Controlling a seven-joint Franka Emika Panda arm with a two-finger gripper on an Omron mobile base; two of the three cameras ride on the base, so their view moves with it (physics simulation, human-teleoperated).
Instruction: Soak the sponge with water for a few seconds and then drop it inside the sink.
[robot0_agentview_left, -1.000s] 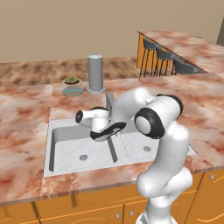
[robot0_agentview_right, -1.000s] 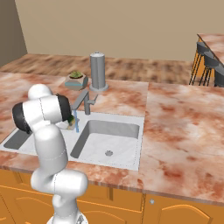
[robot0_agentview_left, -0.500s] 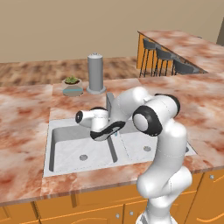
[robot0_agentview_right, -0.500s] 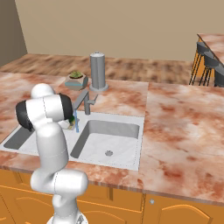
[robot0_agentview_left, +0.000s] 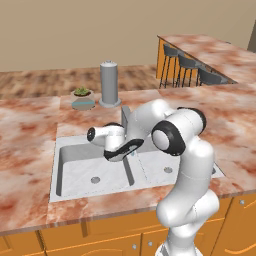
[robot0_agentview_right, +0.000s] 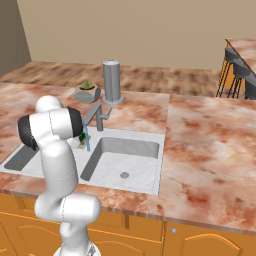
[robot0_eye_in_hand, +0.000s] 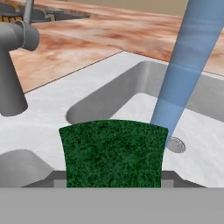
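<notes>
Gripper (robot0_eye_in_hand: 113, 186) clamped on sponge (robot0_eye_in_hand: 113, 153), held over sink (robot0_eye_in_hand: 65, 131) near divider | water (robot0_eye_in_hand: 183, 65) running just beside sponge, apparently not on it | soak seemingly incomplete | drop into basin not yet done

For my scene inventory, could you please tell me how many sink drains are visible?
2, one in each bowl of the sink: the left bowl's drain and the right bowl's drain. The arm covers part of the sink, though another drain there seems unlikely.

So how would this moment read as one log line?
gripper: holds flat green sponge | thin blue water stream: running beside sponge | over grey metal sink
</notes>
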